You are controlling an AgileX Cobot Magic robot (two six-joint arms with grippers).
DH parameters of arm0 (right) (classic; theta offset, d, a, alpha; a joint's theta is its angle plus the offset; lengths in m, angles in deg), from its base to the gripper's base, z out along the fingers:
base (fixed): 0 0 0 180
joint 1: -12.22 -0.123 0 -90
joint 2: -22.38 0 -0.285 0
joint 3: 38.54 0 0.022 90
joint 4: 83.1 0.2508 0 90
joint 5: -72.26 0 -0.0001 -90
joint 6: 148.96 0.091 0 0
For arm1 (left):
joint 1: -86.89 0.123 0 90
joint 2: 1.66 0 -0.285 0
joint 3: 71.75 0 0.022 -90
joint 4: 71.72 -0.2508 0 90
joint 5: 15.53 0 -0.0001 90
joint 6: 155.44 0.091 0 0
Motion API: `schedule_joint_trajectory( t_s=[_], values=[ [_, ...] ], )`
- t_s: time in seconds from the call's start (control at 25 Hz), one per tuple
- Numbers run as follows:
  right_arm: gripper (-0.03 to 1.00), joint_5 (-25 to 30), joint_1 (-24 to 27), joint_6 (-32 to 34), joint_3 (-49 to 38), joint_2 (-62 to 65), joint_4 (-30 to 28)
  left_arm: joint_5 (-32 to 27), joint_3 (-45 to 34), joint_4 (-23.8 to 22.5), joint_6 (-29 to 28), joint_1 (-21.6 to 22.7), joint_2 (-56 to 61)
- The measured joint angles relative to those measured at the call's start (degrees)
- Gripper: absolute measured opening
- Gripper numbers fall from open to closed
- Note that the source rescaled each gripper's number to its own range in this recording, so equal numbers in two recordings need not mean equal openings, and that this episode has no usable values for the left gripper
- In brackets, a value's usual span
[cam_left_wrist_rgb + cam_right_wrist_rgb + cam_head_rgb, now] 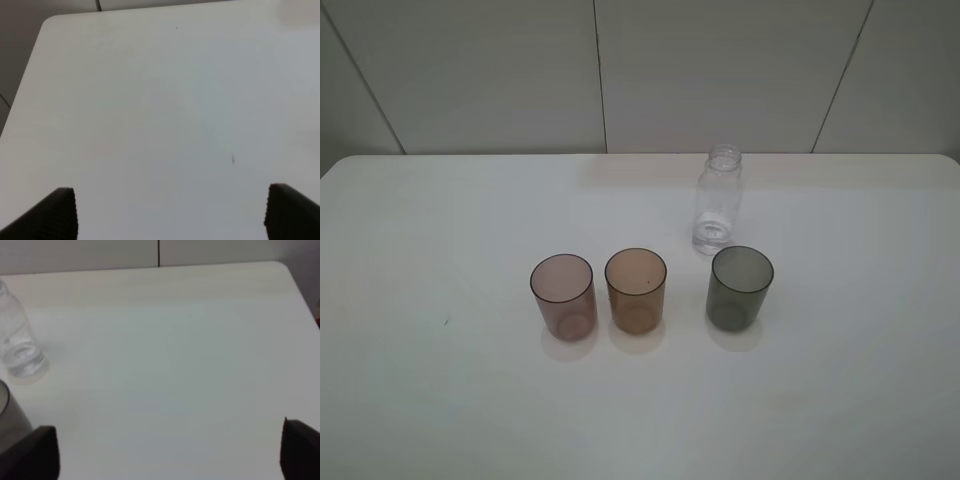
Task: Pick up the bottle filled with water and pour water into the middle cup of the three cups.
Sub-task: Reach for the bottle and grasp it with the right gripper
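The bottle stands upright, right of centre on the surface. The right end effector, wide open and empty like the left end effector, is probably nearer.

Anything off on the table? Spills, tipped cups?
Nothing stands out. The three cups stand upright in a row, the bottle upright behind the grey cup, no spill visible. Only a tiny dark speck on the table.
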Motion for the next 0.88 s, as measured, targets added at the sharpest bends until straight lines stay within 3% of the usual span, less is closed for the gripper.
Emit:
schedule_joint_trajectory(
  t_s=[0.2, 0.32, 0.48, 0.6, 0.88],
  values=[
    [0.90, -11.5, 0.0, -7.5, 3.8, -14.4, 0.0, 0.0, 0.0, 0.0, 0.0, 0.0, 0.0],
    [0.90, -19.8, 0.0, -16.8, 3.9, -24.1, 4.4, 0.0, 0.0, 0.0, 0.0, 0.0, 0.0],
    [0.90, -30.7, 0.0, -31.0, 3.9, -37.3, 14.4, 0.0, 0.0, 0.0, 0.0, 0.0, 0.0],
    [0.90, -35.2, 0.0, -41.1, 3.9, -46.6, 18.2, 0.0, 0.0, 0.0, 0.0, 0.0, 0.0],
    [0.90, -40.9, 0.0, -59.0, 3.9, -60.7, 19.4, 0.0, 0.0, 0.0, 0.0, 0.0, 0.0]
  ],
)
